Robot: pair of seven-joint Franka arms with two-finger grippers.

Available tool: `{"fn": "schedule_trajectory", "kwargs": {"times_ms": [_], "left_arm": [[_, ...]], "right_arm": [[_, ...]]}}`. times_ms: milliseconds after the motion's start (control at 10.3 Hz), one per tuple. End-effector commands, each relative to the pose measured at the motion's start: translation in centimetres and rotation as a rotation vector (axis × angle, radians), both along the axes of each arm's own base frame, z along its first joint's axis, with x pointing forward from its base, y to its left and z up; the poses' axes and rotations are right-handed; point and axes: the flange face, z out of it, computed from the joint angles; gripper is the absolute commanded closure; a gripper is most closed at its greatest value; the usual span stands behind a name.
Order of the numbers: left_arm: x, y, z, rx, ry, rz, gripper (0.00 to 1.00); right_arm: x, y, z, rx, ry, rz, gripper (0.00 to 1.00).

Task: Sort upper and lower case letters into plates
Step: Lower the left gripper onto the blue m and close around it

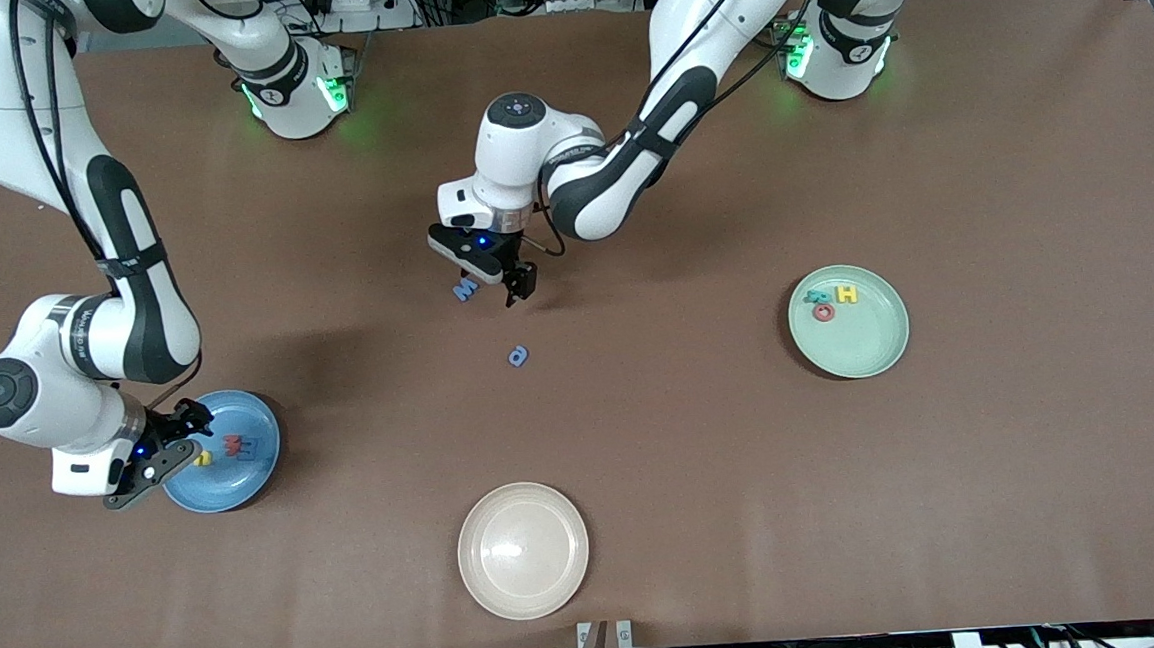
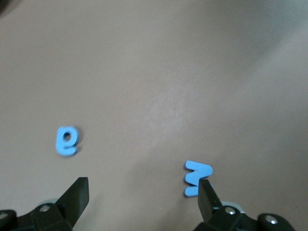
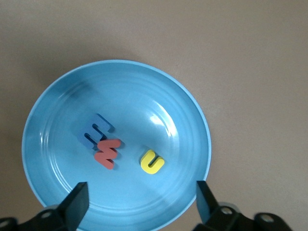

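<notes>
The left gripper (image 1: 513, 286) hangs low over the worktop (image 1: 705, 456) with jaws open, off-centre beside the blue M (image 2: 196, 178); closing there would shut on air, well above the thin foam letter. A blue lowercase letter (image 1: 518, 356) lies nearer the front camera. The right gripper (image 1: 166, 444), jaws open, waits over the blue plate (image 3: 192, 110), which holds three letters; the mint plate (image 1: 874, 346) also holds three.

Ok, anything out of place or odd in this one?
Two blue letters, an M and a small one, lie loose on the table, outside any plate. The left claw hangs open over the M. The cream plate sits empty.
</notes>
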Motion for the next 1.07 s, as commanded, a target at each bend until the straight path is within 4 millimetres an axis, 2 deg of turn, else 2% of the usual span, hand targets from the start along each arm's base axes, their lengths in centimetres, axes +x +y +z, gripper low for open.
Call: {"fn": "schedule_trajectory", "kwargs": {"times_ms": [0,388,679,970], "left_arm": [[0.0,-0.7,-1.6,-0.017,-0.063,-0.126,0.00],[-3.3,-3.1,-3.1,-0.016,-0.059,-0.174,0.00],[-4.0,-3.9,-6.2,0.035,-0.104,-0.192,0.00],[-2.9,-4.3,-6.2,0.024,-0.125,-0.178,0.00]], "right_arm": [[0.2,-0.3,0.5,-0.004,0.003,-0.008,0.00],[0.1,-0.2,0.1,-0.006,0.011,-0.005,0.00],[0.0,-0.5,-0.5,-0.008,0.018,-0.007,0.00],[-0.1,-0.9,-0.8,-0.010,0.021,-0.012,0.00]]}}
